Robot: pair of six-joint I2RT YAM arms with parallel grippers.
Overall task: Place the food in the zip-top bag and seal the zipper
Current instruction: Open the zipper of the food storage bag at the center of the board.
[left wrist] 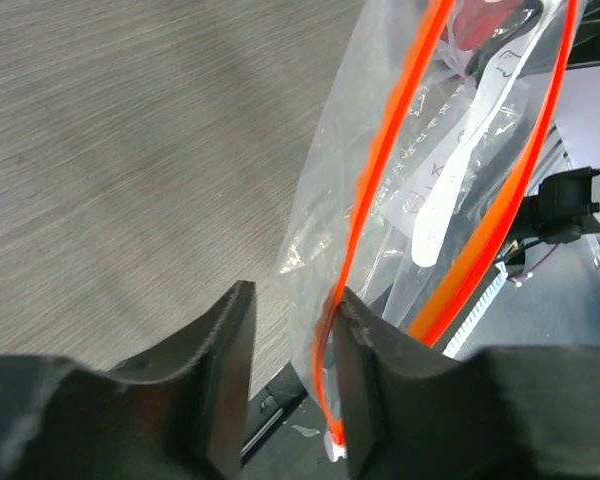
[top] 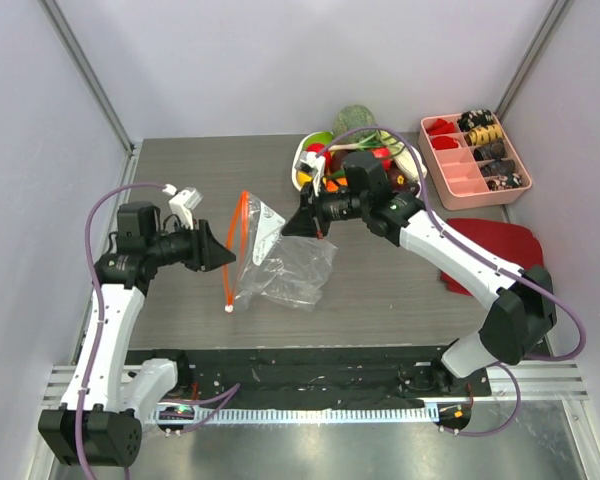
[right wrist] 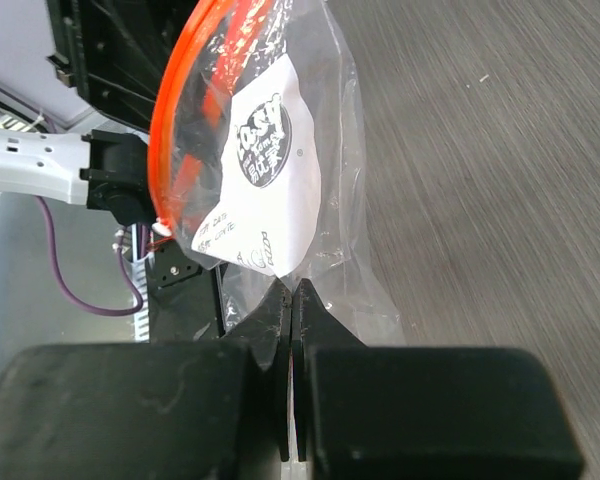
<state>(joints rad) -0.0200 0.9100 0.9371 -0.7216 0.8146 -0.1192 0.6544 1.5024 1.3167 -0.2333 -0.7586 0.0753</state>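
Left end effector [left wrist: 290, 370] - jaws partway apart, clamping nothing. One lip of the zipper [left wrist: 380, 170] runs down between its fingers, hugging the inner face of the right-hand one in the wrist view. The other lip lies outside that finger, so the mouth is spread.

The zip-top bag [top: 285, 265] sits just past the left end effector, between the two arms. It looks empty. I can't tell how much of it rests on the table [top: 200, 170].

Right end effector [right wrist: 292, 300] is on the bag's far side, closed tight on a thin fold of clear film just below the white printed patch [right wrist: 265, 140].

The food [top: 355, 122] lies beyond the right end effector, piled in a white dish [top: 302, 165], well apart from the bag.

Risks as I read them:
- The right pinch is on slick single film, so any pull toward the left end effector could slide it out.
- If I close the left jaws here and catch both lips, the mouth seals with nothing inside.
- Both end effectors are busy at the bag - freeing one to fetch food will likely let the mouth collapse.
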